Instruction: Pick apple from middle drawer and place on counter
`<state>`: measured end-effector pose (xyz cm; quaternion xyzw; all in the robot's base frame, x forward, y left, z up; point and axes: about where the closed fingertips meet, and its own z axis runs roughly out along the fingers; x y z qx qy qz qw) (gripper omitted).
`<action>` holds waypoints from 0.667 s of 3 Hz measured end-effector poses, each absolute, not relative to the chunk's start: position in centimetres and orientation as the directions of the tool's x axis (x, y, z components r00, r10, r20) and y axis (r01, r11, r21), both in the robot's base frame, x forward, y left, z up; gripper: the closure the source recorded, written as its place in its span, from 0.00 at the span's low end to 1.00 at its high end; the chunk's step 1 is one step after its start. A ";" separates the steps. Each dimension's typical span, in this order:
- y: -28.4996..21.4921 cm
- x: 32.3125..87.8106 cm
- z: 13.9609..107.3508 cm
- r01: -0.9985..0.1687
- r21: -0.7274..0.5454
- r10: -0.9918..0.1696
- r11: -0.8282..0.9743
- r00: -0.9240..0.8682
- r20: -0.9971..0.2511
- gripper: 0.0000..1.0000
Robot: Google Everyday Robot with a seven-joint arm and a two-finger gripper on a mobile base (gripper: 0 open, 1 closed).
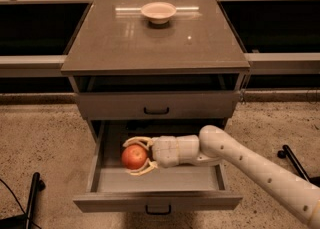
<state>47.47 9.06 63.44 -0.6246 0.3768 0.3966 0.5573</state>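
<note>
At about eight o'clock in the view, a dark pole (34, 192) leaned over the speckled floor (45, 138), with a thin cable (11, 193) curling beside it. To its right, the middle drawer (95, 170) stood pulled out from the grey cabinet, its small dark handle (158, 210) at six o'clock on its front panel.

The apple (134, 157) was over the left half of the drawer, at about nine o'clock of the tray. It was raised clear of the tray floor. The gripper (128, 157) reached in from the three o'clock side. Its jaws were closed around the apple, with one pale curved finger (136, 142) over the fruit at twelve o'clock and the other under it at six o'clock.

Directly above, at twelve o'clock from the apple, the closed upper drawer front (200, 105) showed its black handle (156, 110). Over that lay the counter (155, 48), glossy and brown-grey. A shallow beige bowl (158, 12) sat near its far edge, at about twelve o'clock on the top.

To the right of the gripper, the white arm (250, 165) ran out across the drawer's right wall towards four o'clock and left the view at the lower right corner. Beyond it, at about four o'clock, a dark bar (296, 162) lay on the floor.
</note>
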 end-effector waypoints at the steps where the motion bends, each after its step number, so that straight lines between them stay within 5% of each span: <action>1: 5.4 47.1 70.0 -0.911 -0.399 -0.080 -0.100 0.408 -0.910 1.00; 2: 1.5 48.9 77.8 -0.933 -0.344 -0.178 -0.106 0.358 -0.917 1.00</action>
